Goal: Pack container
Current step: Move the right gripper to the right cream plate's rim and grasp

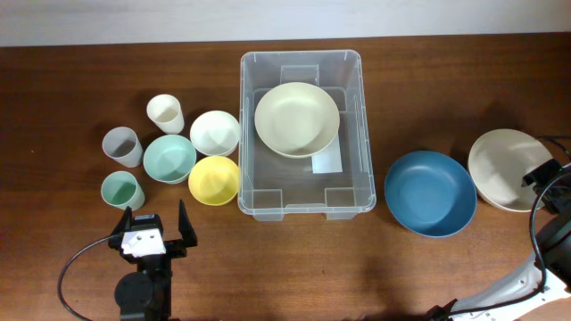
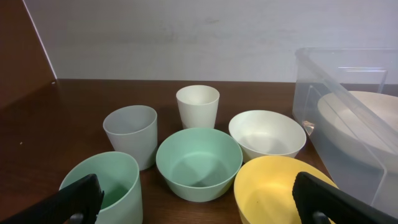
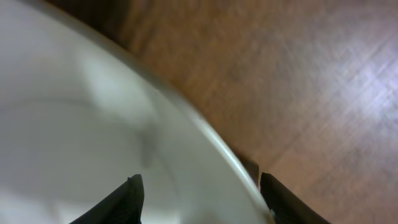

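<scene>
A large clear plastic container [image 1: 302,57] stands upright and open-topped near the middle of the wooden table [image 1: 89,71], its long sides running front to back. It has a rounded rim, notched walls and a white label [image 1: 328,161] on its base. A cream bowl [image 1: 296,119] rests inside, toward the far end.

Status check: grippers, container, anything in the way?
Left gripper open, near green cup. Right gripper open astride cream bowl rim. Container holds one cream bowl. Blue bowl sits between.
</scene>
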`<state>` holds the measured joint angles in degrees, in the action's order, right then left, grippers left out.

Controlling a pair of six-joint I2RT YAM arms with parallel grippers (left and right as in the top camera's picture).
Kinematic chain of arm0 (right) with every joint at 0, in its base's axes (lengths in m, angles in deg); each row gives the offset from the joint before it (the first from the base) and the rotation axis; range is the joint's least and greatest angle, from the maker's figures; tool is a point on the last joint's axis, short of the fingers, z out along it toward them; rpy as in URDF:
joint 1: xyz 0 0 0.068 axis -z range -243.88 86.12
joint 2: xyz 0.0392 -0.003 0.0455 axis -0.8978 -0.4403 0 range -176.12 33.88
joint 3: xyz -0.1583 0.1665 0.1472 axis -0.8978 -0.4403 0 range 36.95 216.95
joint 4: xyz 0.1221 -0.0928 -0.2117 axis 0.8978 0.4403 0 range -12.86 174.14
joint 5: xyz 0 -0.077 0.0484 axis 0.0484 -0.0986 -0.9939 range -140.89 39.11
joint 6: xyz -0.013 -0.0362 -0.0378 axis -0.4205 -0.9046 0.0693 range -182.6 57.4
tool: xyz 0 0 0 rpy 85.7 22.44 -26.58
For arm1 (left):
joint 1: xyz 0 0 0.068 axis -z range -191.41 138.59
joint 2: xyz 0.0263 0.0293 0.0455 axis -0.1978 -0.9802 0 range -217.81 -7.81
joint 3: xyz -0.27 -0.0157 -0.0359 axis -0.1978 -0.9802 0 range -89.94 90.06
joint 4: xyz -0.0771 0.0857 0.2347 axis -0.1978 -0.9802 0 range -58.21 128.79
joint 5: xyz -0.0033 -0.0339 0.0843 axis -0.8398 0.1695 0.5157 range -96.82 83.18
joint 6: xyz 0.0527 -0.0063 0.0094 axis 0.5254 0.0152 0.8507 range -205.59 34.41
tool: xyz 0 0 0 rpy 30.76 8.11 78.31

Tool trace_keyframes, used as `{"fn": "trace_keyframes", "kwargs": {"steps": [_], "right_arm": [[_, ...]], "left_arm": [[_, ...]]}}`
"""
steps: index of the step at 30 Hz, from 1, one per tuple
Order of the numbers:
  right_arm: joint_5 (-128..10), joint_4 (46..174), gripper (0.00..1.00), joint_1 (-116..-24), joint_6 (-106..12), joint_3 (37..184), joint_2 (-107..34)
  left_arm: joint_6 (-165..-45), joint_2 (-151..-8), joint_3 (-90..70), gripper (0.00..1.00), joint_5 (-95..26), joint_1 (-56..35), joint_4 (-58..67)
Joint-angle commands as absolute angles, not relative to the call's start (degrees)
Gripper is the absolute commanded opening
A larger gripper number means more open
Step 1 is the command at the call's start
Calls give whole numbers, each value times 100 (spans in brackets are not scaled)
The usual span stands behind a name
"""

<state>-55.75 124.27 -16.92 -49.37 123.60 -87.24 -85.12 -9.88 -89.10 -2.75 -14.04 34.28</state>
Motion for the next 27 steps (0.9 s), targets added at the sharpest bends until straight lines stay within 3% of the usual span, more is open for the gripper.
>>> {"fn": "trace_keyframes", "kwargs": {"steps": [1, 3, 7, 11, 18, 27], "right_arm": [[-5798, 12351, 45, -1661, -5040, 12329, -8680], [-5798, 12314, 26, -1659, -5040, 12329, -8680], [-5798, 12287, 4, -1659, -5040, 12329, -8680], [-5846, 12191, 4, -1659, -5038, 12334, -8680], [-7216, 12167, 4, -1755, -5490, 12902, -8584], [-7050, 12467, 4, -2293, -5787, 13803, -7908]], "left_arm": [[-8427, -946, -8943, 100, -292, -1380, 3441], [-8427, -946, -8943, 100, -292, -1380, 3441], [-8425, -946, -8943, 100, -292, -1380, 3441], [-8427, -946, -8940, 100, -294, -1380, 3441], [-8427, -946, -8943, 100, -294, -1380, 3441], [-8427, -946, -8940, 100, -292, -1380, 3441]]}}
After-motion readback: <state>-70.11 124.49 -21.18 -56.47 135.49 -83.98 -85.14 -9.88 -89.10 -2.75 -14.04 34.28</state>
